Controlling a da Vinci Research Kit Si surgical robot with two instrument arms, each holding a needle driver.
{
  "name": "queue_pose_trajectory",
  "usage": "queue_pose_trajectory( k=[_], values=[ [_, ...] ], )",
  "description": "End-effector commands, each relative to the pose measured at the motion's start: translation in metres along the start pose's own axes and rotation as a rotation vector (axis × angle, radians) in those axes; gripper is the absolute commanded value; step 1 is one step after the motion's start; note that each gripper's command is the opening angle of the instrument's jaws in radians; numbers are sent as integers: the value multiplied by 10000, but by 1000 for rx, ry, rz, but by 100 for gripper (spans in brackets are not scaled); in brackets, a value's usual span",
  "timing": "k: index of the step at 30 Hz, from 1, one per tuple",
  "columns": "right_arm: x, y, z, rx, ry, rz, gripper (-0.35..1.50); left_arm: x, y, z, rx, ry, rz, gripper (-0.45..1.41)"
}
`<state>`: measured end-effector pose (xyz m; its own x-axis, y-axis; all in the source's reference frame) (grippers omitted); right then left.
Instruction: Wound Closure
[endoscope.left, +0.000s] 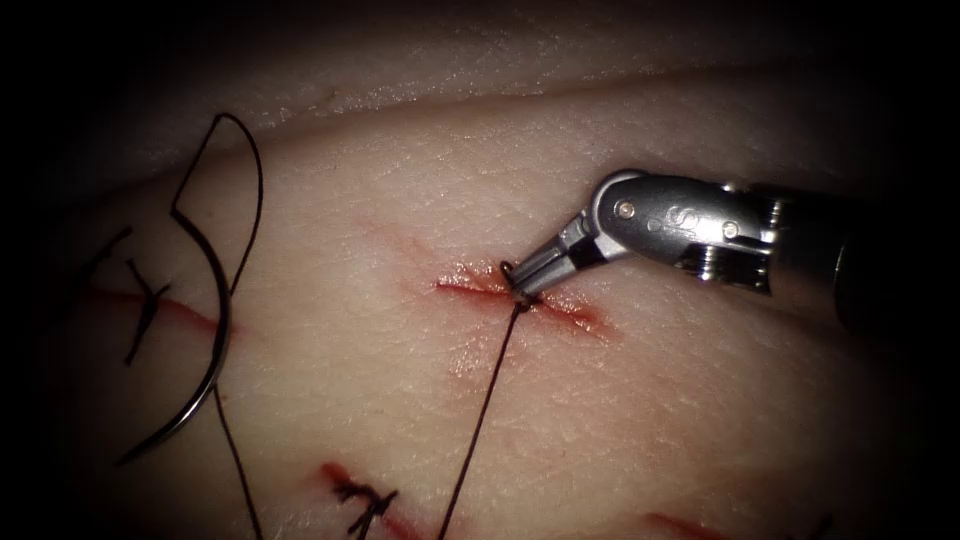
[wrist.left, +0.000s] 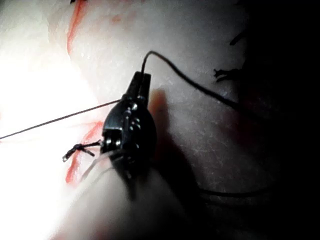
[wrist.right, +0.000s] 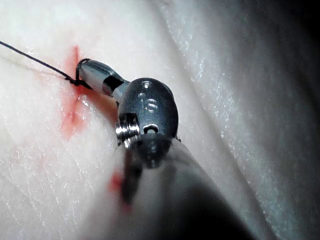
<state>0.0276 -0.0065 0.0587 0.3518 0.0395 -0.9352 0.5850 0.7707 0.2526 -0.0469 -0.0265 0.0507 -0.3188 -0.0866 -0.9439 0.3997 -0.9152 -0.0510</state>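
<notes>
The right tool (endoscope.left: 522, 281) enters from the right of the endoscope view, its jaws closed on the thread (endoscope.left: 487, 410) at the cut (endoscope.left: 520, 298) in the tissue (endoscope.left: 400, 400), where a small loop sits at the jaw tips. From that grip the thread runs taut toward the near edge, which suggests the hold is kept low at the wound to control tension at the stitch.

The left tool (wrist.left: 140, 82), seen in the left wrist view, has its jaws clamped on the thread, which arcs away from the tips.

The curved needle (endoscope.left: 205, 340) lies free on the tissue surface, well to the left of the cut, held by neither tool and not in the tissue. Finished stitches (endoscope.left: 140, 300) mark neighbouring cuts.
</notes>
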Motion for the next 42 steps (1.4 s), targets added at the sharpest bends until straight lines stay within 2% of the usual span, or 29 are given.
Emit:
queue_pose_trajectory(
  k=[1,13,26,34,42],
  values=[
    [-3,11,4,-1,0,-4,-35,2,2,7,-1,4,-2,-45],
    [-14,18,5,-3,-8,-4,-35,48,59,12,-36,12,-2,-45],
    [-22,30,0,-46,-27,11,-35,72,112,38,-99,39,-5,-45],
    [-29,36,1,-78,-48,18,-35,70,120,48,-127,50,-11,-45],
    [-26,32,4,-87,-36,18,-35,74,101,40,-115,52,-20,-45]
  ],
)
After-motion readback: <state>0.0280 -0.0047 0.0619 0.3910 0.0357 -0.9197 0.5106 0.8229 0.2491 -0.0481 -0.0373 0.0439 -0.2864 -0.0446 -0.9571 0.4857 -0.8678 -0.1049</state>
